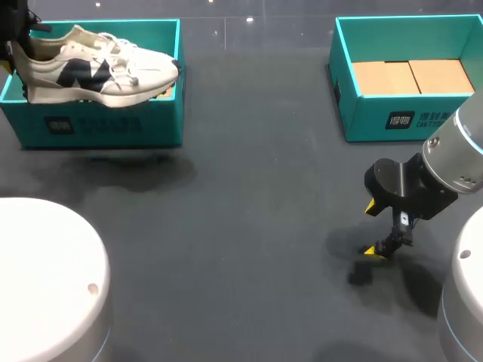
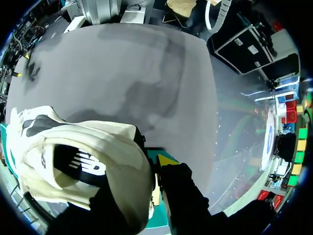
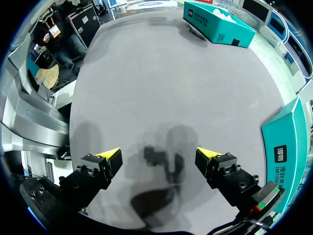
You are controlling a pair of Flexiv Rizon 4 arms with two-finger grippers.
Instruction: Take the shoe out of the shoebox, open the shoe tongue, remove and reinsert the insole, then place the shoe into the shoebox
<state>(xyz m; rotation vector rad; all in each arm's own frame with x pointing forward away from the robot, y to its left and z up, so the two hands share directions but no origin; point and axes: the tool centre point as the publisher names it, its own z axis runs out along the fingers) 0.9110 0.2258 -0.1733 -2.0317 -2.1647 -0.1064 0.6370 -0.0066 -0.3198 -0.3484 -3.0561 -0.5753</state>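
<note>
A white sneaker with dark side markings [image 1: 98, 68] hangs over the left teal shoebox [image 1: 106, 124], its toe pointing right and its sole level with the box rim. At the shoe's heel end, my left gripper [image 1: 19, 45] is shut on the heel. The left wrist view shows the heel collar [image 2: 83, 147] clamped in the left gripper [image 2: 146, 171]; one yellow fingertip [image 2: 166, 160] lies outside the heel and the other is hidden inside the shoe. Low over the bare table at the right, my right gripper [image 1: 373, 229] [image 3: 159, 155] stands open and holds nothing.
A second teal box [image 1: 411, 121] [image 3: 288, 152] with brown cardboard inside stands at the back right, close behind the right arm. The arms' white round bases [image 1: 45, 279] fill the front corners. Dark grey tabletop [image 1: 249, 211] lies between the boxes.
</note>
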